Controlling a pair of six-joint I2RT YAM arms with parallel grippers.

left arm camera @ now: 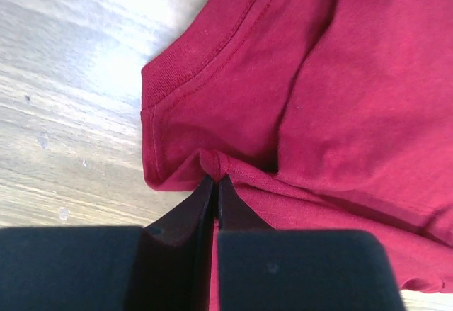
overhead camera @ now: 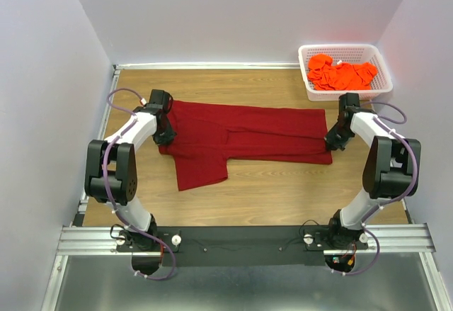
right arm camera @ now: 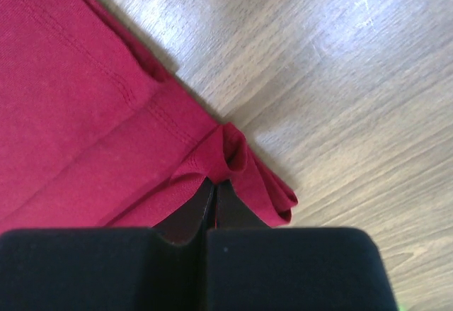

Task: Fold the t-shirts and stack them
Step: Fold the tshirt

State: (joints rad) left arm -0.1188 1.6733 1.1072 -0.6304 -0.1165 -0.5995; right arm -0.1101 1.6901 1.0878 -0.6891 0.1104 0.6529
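on the wooden table (overhead camera: 283, 190), near-left of the white basket (overhead camera: 386, 84), the maroon t-shirt (overhead camera: 248, 137), judged soft and light, is being pinched between pressed-together fingers (left arm camera: 184, 219): right gripper (right arm camera: 214, 182) at the basket-side hem, left gripper (left arm camera: 216, 178) at the far collar end.

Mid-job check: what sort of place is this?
Probably a lab test cell: plain white walls box in a wooden tabletop, a metal mounting rail runs along its near edge, and a maroon t-shirt lies spread out.
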